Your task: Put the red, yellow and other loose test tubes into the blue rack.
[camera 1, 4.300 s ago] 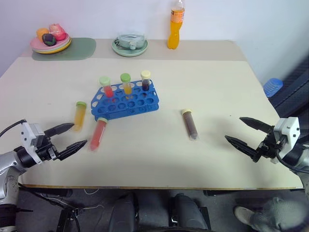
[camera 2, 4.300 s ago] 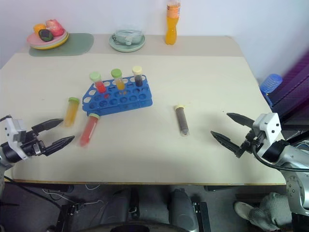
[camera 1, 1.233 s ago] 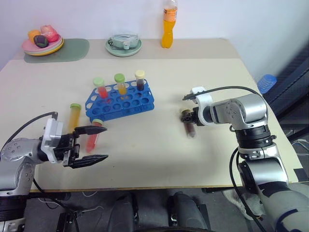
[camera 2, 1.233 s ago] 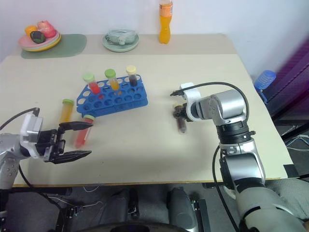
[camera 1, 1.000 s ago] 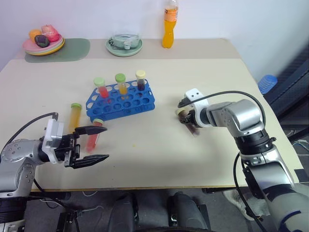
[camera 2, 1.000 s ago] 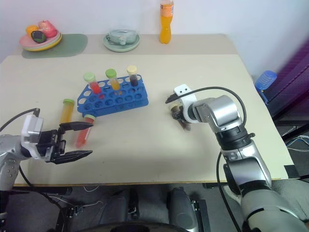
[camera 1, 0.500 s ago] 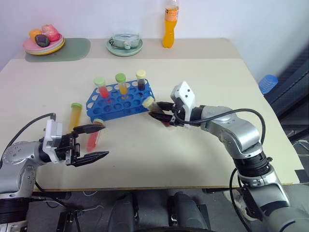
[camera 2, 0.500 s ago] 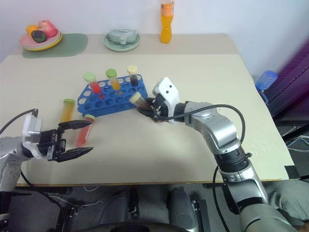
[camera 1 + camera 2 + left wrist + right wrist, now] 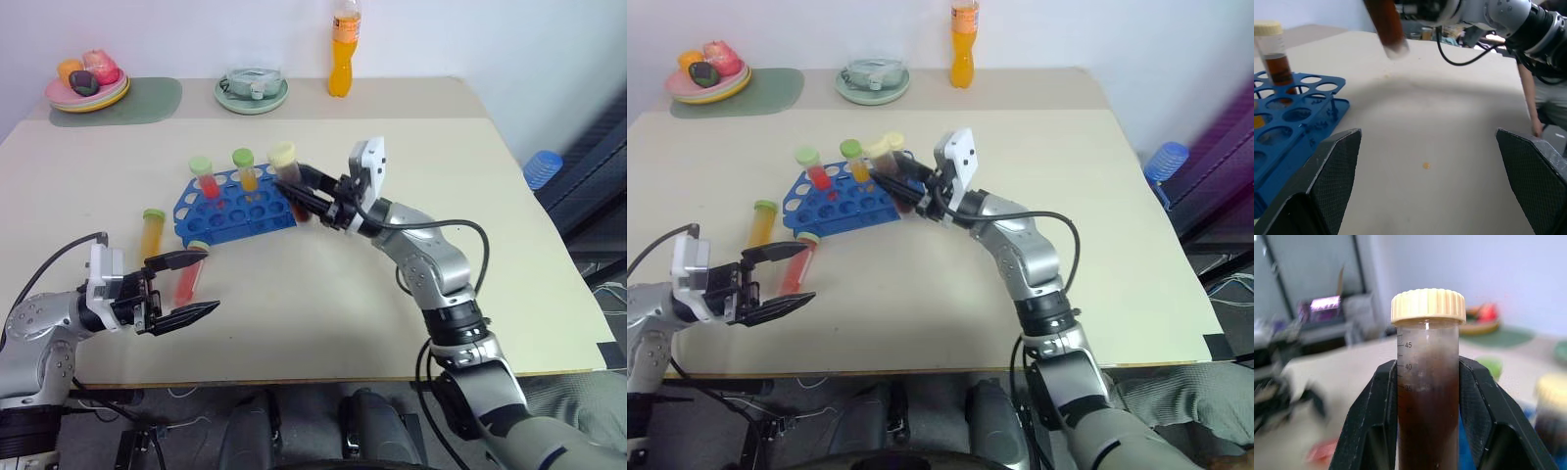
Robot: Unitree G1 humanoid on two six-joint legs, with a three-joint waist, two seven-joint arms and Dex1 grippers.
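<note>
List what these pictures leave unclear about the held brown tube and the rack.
- Brown tube: its lower end is cut off by the right wrist view's edge, between the right gripper fingers.
- Blue rack: in the head views the tube and fingers cover its near-right corner, so the target hole is unclear.
- Rack lettering: too blurred to read in the left wrist view.

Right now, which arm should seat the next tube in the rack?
Right. The right gripper is shut on the brown tube, held over the rack. The left gripper is open and empty, near the red tube.
</note>
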